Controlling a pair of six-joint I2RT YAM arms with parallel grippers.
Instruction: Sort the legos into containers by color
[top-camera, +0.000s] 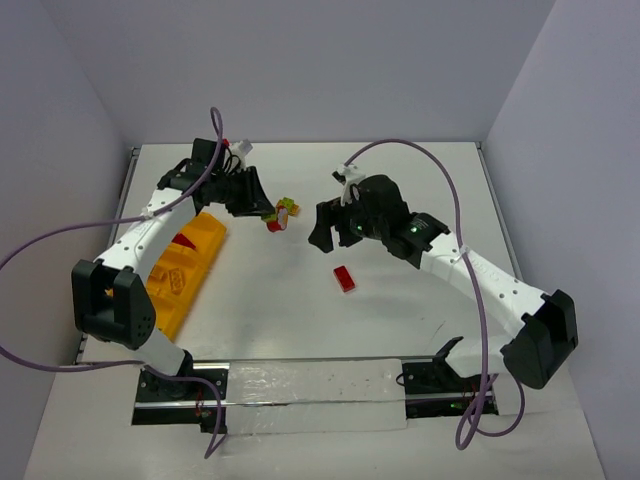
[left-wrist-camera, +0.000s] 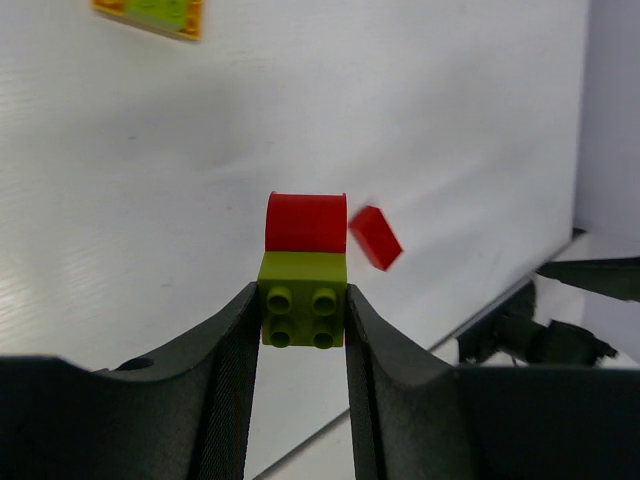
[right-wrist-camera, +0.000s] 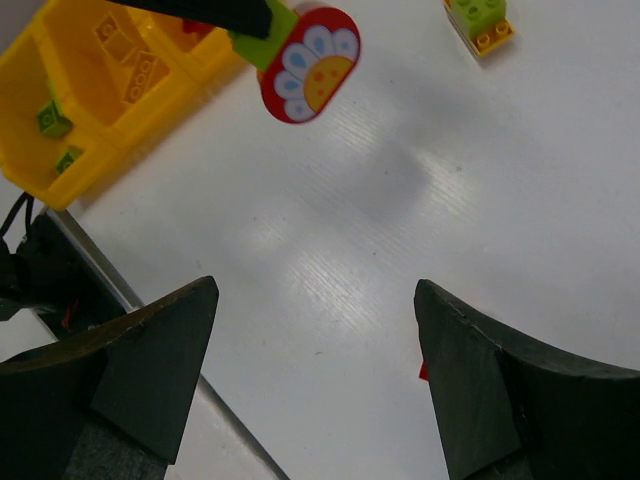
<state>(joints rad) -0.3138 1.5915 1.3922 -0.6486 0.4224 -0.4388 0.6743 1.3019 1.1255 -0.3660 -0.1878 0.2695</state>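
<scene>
My left gripper (top-camera: 263, 211) (left-wrist-camera: 303, 292) is shut on a two-colour clump (left-wrist-camera: 304, 312), a lime green brick with a red piece (left-wrist-camera: 306, 222) on its far end. It holds the clump above the table. In the right wrist view the red piece (right-wrist-camera: 310, 62) shows a flower print. My right gripper (top-camera: 322, 228) (right-wrist-camera: 315, 330) is open and empty, to the right of the clump. A loose red brick (top-camera: 344, 279) (left-wrist-camera: 375, 237) lies on the table. A green and yellow clump (top-camera: 289, 208) (right-wrist-camera: 480, 22) lies behind. The orange-yellow tray (top-camera: 203, 262) (right-wrist-camera: 95, 150) is at the left.
The tray's compartments hold a red brick (top-camera: 185, 242), yellow bricks (right-wrist-camera: 130, 65) and green bricks (right-wrist-camera: 55, 120). The table's near edge carries a metal rail (top-camera: 310, 385). Grey walls close in the back and both sides.
</scene>
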